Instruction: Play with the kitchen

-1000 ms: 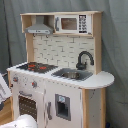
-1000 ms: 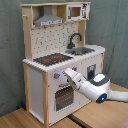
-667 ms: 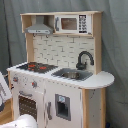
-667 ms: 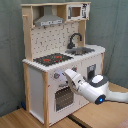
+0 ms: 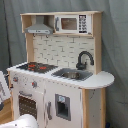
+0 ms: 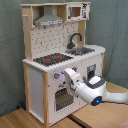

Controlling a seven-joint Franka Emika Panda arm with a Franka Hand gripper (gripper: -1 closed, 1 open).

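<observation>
The kitchen [image 5: 60, 95] [image 6: 37, 80] is a tall white and light-wood toy, seen in both exterior views. It has a black faucet [image 5: 84, 59] [image 6: 75, 39] over a sink [image 5: 72, 75], a red-ringed hob [image 5: 36, 66] [image 6: 52, 59], a grey hood [image 6: 49, 21] and a windowed oven door [image 6: 62, 97]. In the second exterior view my gripper [image 6: 67, 75] is held out in front of the kitchen's front panel, beside the knobs [image 6: 56, 76] and just above the oven door. The white arm [image 6: 92, 90] reaches in from the second exterior view's right. In the first exterior view only white parts of the arm [image 5: 22, 121] show, at the bottom and at the left edge.
A grey curtain [image 6: 115, 30] hangs behind the kitchen. The kitchen stands on a wooden surface [image 6: 20, 119]. A toy microwave [image 5: 72, 23] sits on the top shelf. A white part of my gripper shows at the first exterior view's left edge.
The arm has shifted only slightly in front of the kitchen. Nothing on the kitchen has visibly moved.
</observation>
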